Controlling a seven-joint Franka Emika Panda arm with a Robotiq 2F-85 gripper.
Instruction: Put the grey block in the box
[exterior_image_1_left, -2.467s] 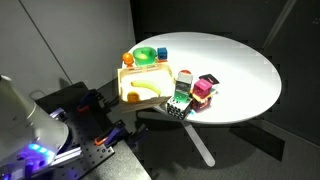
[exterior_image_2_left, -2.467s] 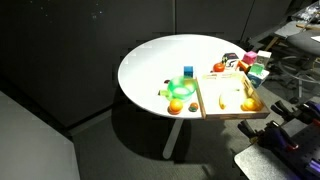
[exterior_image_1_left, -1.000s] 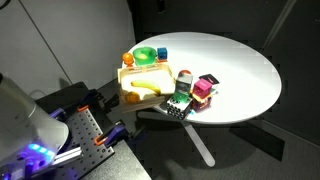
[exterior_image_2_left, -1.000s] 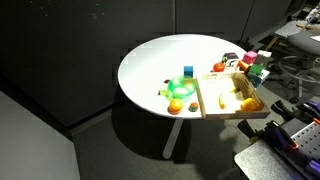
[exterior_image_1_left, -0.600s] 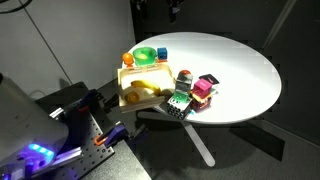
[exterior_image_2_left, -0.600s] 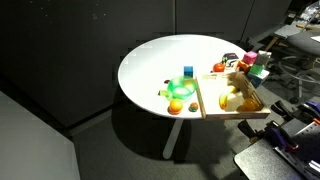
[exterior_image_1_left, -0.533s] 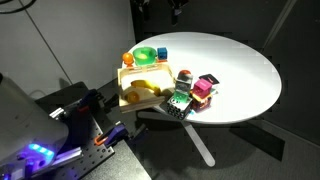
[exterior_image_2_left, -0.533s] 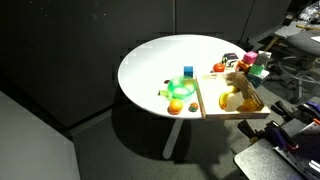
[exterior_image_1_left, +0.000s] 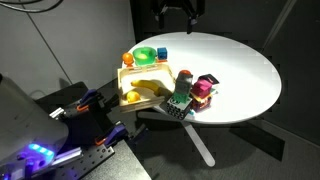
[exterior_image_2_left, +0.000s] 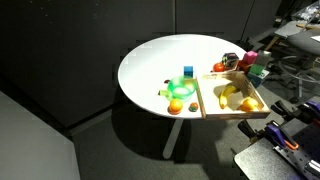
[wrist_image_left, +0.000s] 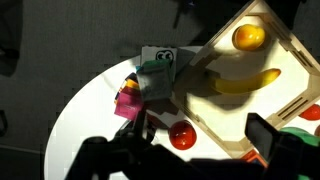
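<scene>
From the wrist view I see my fingers (wrist_image_left: 132, 152) spread wide and released, holding nothing, with the gripper (wrist_image_left: 198, 150) hanging over the table (wrist_image_left: 85, 120). The grey block (wrist_image_left: 157, 68) sits on the green block atop the black-and-white block just outside the box (wrist_image_left: 222, 38), touching the pink block (wrist_image_left: 128, 100). A banana (wrist_image_left: 245, 80) and an orange (wrist_image_left: 248, 37) lie inside the box. In an exterior view the gripper (exterior_image_1_left: 178, 14) is high above the table's far edge, well apart from the grey block (exterior_image_1_left: 184, 77). In an exterior view the box (exterior_image_2_left: 203, 100) is plain, but the block cluster is too small and I think partly hidden.
</scene>
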